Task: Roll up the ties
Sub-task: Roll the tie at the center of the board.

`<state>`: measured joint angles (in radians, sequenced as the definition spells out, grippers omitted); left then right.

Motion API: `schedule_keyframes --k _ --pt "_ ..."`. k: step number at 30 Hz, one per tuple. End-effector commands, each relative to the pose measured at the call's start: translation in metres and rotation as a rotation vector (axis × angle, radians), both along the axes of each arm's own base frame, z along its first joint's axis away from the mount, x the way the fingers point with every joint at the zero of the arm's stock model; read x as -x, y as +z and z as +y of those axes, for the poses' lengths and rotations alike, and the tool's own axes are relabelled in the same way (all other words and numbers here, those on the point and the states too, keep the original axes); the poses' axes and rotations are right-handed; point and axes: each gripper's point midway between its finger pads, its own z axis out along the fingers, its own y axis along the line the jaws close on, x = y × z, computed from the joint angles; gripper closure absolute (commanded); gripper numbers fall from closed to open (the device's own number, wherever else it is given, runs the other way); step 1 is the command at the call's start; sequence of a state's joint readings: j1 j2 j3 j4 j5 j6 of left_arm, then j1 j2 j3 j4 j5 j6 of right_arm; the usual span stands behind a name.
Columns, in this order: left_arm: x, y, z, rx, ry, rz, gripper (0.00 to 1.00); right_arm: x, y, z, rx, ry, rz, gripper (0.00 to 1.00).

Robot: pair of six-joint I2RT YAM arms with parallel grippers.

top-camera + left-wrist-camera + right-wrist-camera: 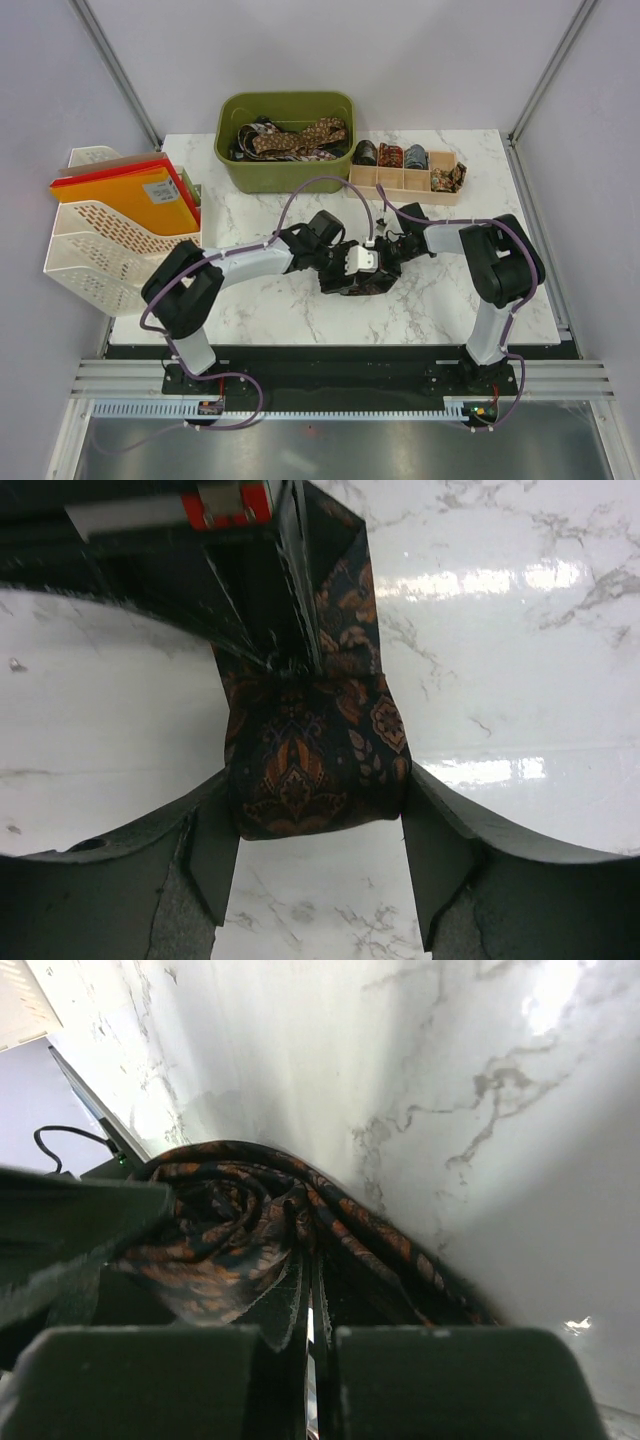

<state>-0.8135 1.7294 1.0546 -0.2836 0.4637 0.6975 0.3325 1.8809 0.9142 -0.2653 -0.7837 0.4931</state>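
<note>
Marble table (458,291): left claw (318,790) is closing on rolled tie (330,730), right claw (310,1335) is pinching its tail; any slack risks unrolling.

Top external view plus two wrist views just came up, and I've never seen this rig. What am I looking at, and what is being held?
The top external view looks down on a marble table. Two robot arms are bolted at its near edge, the left arm on the left and the right arm on the right. The other two pictures come from a camera on each wrist, looking past that arm's own fingers.

At the back stand a green bin of loose ties and a wooden tray of rolled ties. A white file rack sits to the left.

Mid-table, both arms work on one dark patterned tie. The left gripper is closing on its folded end from both sides. The right gripper is pinched shut on the cloth beside a loose coil.
</note>
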Motion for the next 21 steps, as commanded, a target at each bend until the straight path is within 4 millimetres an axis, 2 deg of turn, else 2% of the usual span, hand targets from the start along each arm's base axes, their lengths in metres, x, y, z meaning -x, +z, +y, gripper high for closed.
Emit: schedule_keyframes --k 1,3,4,5,10,13,16,21 --pt "-0.011 0.013 -0.031 0.041 0.014 -0.018 0.34 0.005 -0.041 -0.018 0.191 -0.008 0.002 1.00" --pt "-0.016 0.016 -0.040 0.047 0.056 0.003 0.35 0.005 -0.040 -0.017 0.188 -0.008 0.004 1.00" --pt "-0.017 0.009 -0.042 0.031 0.072 0.025 0.36 0.004 -0.039 -0.016 0.185 -0.011 -0.001 1.00" --pt "-0.020 0.012 -0.048 0.038 0.098 0.039 0.36 0.004 -0.039 -0.016 0.183 -0.016 0.001 1.00" --pt "-0.024 0.002 -0.057 0.005 0.163 0.088 0.39 0.004 -0.034 -0.009 0.136 -0.026 0.010 1.00" --pt "-0.017 -0.016 -0.050 -0.069 0.181 0.115 0.41 0.002 -0.027 -0.002 0.086 -0.034 0.017 1.00" --pt "-0.011 -0.034 -0.035 -0.157 0.198 0.141 0.45 0.000 -0.019 0.002 0.044 -0.039 0.019 1.00" --pt "0.000 -0.056 -0.015 -0.247 0.184 0.162 0.50 -0.002 -0.010 0.000 -0.001 -0.059 0.023 1.00"
